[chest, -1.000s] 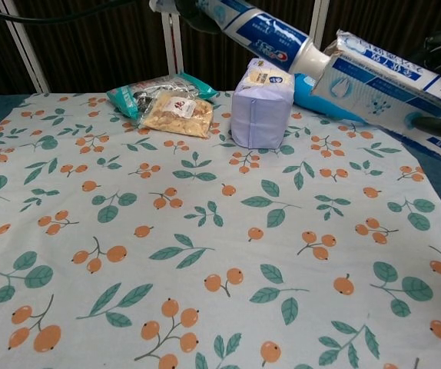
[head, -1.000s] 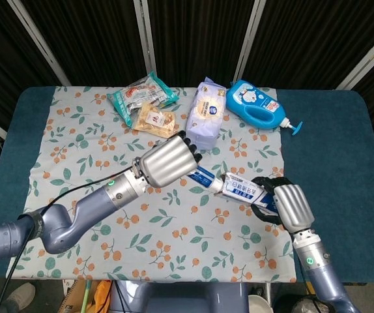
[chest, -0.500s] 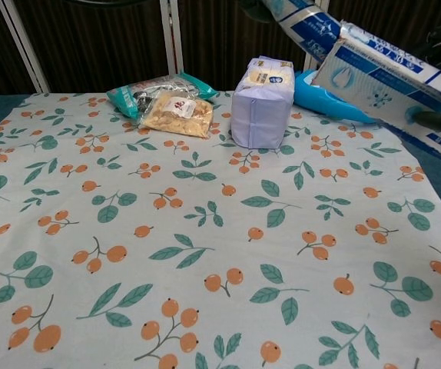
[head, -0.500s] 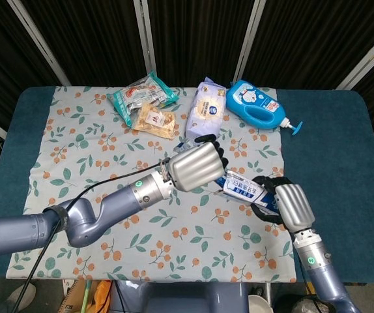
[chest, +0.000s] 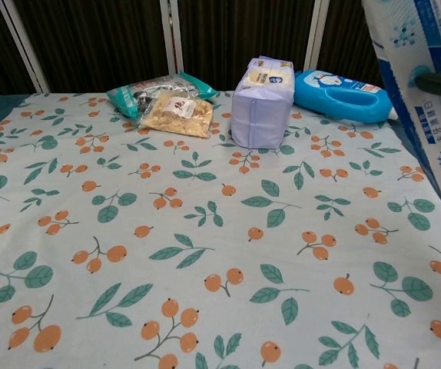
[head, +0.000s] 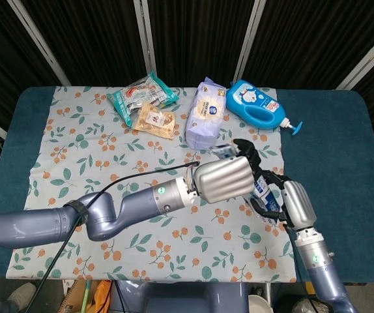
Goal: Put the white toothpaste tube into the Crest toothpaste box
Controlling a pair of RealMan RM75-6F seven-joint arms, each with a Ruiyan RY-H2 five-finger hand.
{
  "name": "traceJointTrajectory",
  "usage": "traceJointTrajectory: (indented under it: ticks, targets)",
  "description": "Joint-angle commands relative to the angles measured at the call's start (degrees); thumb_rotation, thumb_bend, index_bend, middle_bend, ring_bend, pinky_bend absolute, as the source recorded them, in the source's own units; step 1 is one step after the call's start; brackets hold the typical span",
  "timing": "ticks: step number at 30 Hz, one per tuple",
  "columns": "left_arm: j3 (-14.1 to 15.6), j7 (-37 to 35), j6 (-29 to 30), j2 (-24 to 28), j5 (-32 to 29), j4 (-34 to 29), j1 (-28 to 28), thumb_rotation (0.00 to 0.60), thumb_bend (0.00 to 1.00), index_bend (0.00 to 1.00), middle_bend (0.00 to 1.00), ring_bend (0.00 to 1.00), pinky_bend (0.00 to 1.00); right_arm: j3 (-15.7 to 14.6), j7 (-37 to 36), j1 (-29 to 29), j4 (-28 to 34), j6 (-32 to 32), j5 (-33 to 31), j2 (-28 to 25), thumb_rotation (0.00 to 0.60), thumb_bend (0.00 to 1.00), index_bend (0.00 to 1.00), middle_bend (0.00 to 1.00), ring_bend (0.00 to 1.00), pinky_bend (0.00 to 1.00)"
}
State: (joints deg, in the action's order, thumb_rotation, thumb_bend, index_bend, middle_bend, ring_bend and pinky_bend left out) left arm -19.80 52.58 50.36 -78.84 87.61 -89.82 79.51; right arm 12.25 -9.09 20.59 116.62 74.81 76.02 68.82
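The Crest toothpaste box [head: 264, 190] is gripped by my right hand [head: 296, 202] above the cloth's right side. In the chest view the box [chest: 420, 92] stands steeply tilted at the right edge, with a dark finger [chest: 440, 78] of that hand across it. My left hand [head: 225, 180] is pressed up against the box's left end, its back towards the head camera. Only a pale end of the white toothpaste tube [head: 225, 152] shows above this hand. The rest of the tube is hidden by the hand and the box.
A flowered cloth [head: 76, 150] covers the table. At the back stand a lilac tissue pack [head: 205, 112] and a blue pump bottle [head: 257, 106]. Two snack packets [head: 143, 94] lie at the back left. Blue tabletop [head: 343, 156] runs along the right.
My left hand has pushed right along the tube up to the box, so the tube has nearly vanished from sight. The right hand has tipped the box steeper.
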Motion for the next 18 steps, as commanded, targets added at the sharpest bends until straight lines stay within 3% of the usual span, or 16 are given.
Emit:
traceJointTrajectory:
  ticks: [1, 6, 14, 18]
  targets:
    - [-0.77, 1.21, 2.10, -1.25, 0.77, 1.13, 0.62, 0.600, 0.24, 0.27, 0.26, 0.27, 0.30, 1.84, -6.25, -1.05, 1.35, 1.37, -0.61, 0.14, 0.600, 0.32, 0.37, 0.47, 0.44, 0.35]
    - [-1.83, 3.07, 6.04, -2.68, 2.40, 2.01, 0.74, 0.600, 0.15, 0.15, 0.13, 0.17, 0.22, 2.47, -10.07, -1.74, 0.92, 3.13, 0.90, 1.39, 0.600, 0.32, 0.37, 0.47, 0.44, 0.37]
    - [-3.46, 1.70, 11.33, -2.72, 3.88, 1.23, -0.16, 0.600, 0.14, 0.10, 0.10, 0.17, 0.21, 2.81, -13.13, -2.26, -0.35, 4.38, 2.44, 2.43, 0.600, 0.32, 0.37, 0.47, 0.44, 0.38]
    - [-2.81, -0.29, 15.18, -0.56, 5.26, -1.59, -3.14, 0.600, 0.14, 0.10, 0.10, 0.17, 0.21, 3.56, -14.45, -2.52, -0.79, 5.07, 2.01, 2.63, 0.600, 0.32, 0.37, 0.47, 0.44, 0.38]
